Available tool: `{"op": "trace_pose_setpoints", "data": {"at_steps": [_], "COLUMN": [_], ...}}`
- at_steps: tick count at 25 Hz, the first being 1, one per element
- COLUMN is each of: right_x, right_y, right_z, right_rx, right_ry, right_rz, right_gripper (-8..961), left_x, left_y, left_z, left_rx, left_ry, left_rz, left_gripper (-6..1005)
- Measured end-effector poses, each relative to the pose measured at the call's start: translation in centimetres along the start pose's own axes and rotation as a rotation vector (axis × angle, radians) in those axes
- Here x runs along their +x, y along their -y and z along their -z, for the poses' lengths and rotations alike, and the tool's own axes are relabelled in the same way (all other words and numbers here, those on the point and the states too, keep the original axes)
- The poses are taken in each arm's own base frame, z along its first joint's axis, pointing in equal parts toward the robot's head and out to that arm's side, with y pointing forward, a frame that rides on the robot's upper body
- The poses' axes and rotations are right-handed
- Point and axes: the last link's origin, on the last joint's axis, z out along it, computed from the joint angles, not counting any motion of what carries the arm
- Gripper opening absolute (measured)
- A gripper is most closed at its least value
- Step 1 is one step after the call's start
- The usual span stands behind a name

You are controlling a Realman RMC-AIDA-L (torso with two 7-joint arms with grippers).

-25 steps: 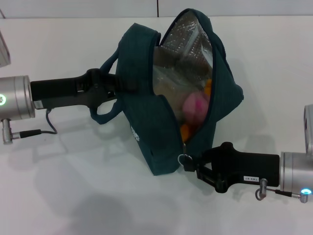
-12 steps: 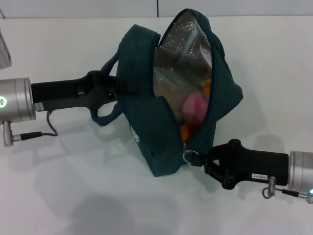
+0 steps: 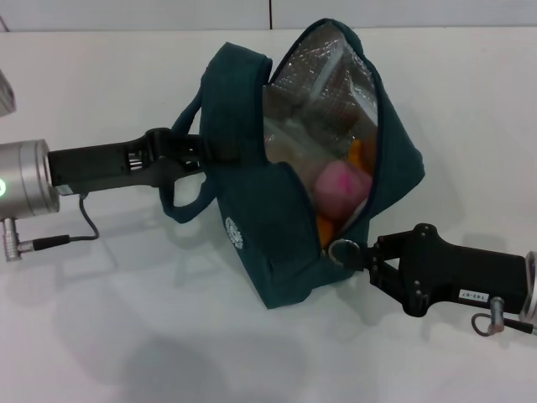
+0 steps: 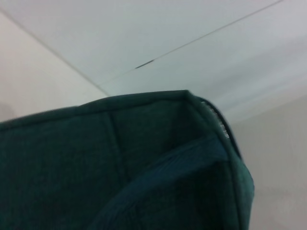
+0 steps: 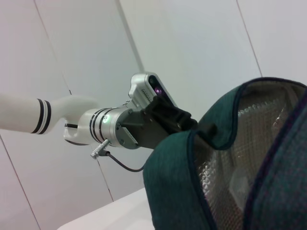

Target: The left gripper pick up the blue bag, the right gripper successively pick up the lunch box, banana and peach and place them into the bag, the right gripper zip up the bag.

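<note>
Now the right gripper (image 3: pixel 362 259) sits at the near right of the bag (image 3: pixel 252 218), its fingers pinched on the metal zipper ring (image 3: pixel 342 249) at the near end of the opening. On the left, the left gripper (image 3: pixel 201 151) is clamped on the bag's left side by the handles. Inside the gaping bag lie the pink peach (image 3: pixel 341 186), the banana (image 3: pixel 358 154) and, deeper, the lunch box (image 3: pixel 323 88).

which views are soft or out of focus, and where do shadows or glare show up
Head view: sharp; soft grey shadows on the white table under the dark teal fabric bag and both arms; the silver foil lining glints. Left wrist view: blurred teal fabric fills the lower part, too close to focus. Right wrist view: bag rim slightly soft, foil sparkles; the left gripper beyond is clearer.
</note>
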Motion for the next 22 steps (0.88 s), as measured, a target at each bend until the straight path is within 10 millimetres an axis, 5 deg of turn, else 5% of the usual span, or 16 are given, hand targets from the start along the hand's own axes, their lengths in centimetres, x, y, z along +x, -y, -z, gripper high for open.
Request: {"op": "trace_pose_setpoints", "data": {"at_steps": [6, 12, 22], "right_x": [-0.6, -2.4, -4.8], "right_y": [-0.1, -0.1, 0.2], "right_z": [-0.4, -1.0, -1.3], "right_rx": [-0.016, -0.037, -0.040], "right_ry": [0.015, 0.056, 0.135], "right_rz": [0.032, 0.092, 0.149], "right_gripper": [6, 6, 7], "left_x": [-0.5, -0.6, -1.1], "left_y": [-0.1, 0.4, 1.0], "left_z": [0.4, 1.2, 3.5], "left_rx": [-0.029, -0.004, 0.030], "left_ry": [-0.036, -0.091, -0.251], "left_rz": [-0.144, -0.236, -0.314], "left_gripper": [63, 232, 770]}}
